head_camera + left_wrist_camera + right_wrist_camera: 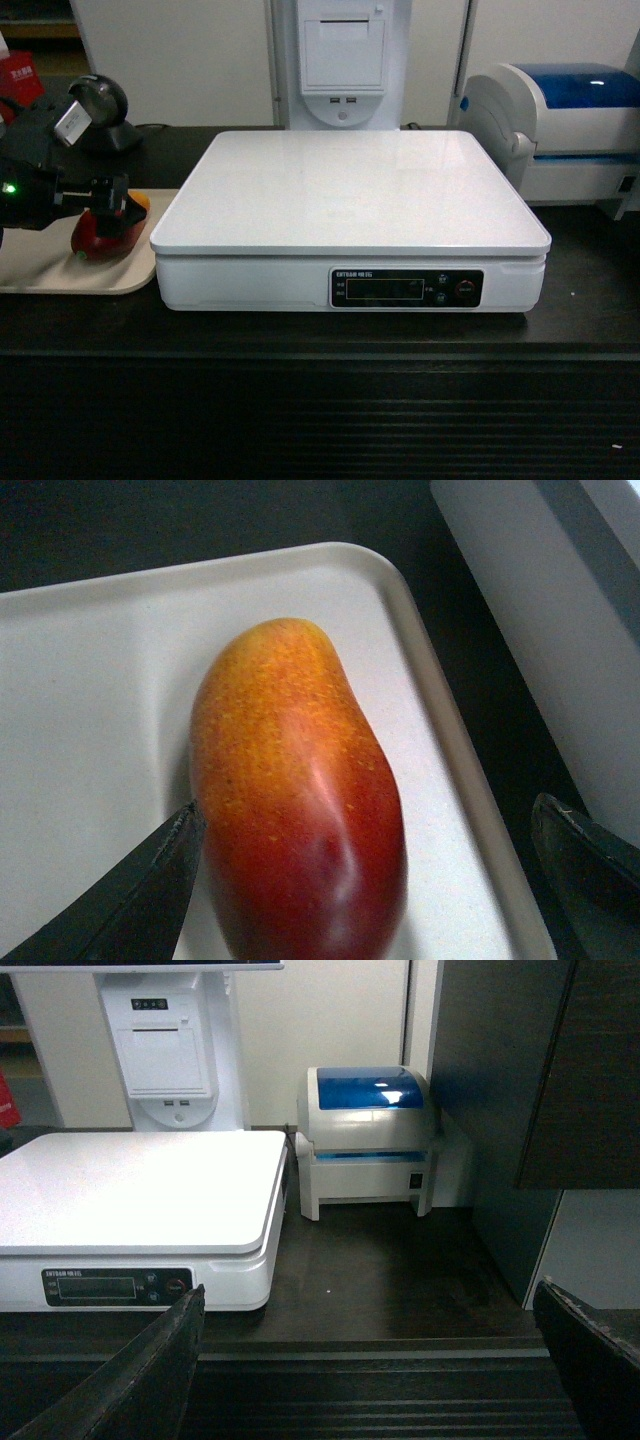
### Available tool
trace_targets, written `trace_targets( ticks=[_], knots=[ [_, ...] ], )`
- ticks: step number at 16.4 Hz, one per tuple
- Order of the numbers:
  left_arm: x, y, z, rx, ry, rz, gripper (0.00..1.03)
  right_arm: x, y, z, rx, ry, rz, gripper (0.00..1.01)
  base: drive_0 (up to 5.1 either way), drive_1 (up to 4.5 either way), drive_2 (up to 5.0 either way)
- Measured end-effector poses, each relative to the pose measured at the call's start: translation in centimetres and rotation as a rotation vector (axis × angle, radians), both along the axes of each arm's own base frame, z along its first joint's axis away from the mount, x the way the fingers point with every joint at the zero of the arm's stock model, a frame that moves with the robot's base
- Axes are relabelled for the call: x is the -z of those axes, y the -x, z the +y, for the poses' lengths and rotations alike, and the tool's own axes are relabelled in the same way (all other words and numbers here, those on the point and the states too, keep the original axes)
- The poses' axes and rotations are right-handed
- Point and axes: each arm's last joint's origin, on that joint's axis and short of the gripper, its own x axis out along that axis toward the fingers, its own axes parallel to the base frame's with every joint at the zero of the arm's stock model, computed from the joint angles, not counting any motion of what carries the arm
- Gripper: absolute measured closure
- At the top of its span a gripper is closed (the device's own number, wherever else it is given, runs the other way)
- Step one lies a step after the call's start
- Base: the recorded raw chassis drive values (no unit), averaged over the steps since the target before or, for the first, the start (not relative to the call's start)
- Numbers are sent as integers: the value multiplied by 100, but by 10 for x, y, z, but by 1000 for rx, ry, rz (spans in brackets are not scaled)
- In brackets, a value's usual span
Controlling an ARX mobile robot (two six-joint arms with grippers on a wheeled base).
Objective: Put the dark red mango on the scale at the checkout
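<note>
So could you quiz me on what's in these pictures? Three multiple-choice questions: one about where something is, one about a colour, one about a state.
1. Where is the mango?
A. on the scale
B. on the tray
C. on the printer

2. What colour is the printer lid?
A. blue
B. green
C. red

3. How is the left gripper?
A. shut on the mango
B. open around the mango
C. away from it

Answers: 1 B, it lies on the beige tray left of the scale. 2 A, the lid is blue. 3 B, the fingers stand apart either side of it.

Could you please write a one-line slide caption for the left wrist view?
Open left tool straddling the dark red mango lying on a cream tray, scale edge at right.
</note>
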Motion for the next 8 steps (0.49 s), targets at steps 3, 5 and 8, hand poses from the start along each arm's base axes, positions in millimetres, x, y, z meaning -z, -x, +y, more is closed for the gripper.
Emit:
trace_targets(
  ticks=[3,5,8],
  knots=[
    [-3,-8,3,-9,-7,-6,5,0,0,0,0,0,0,3,0,0,0],
    [-5,-16,5,-15,-13,-16,5,0,0,0,0,0,0,3,0,0,0],
    [3,-27,8,-24,-53,-18,5,0,0,0,0,0,0,3,0,0,0]
  ],
)
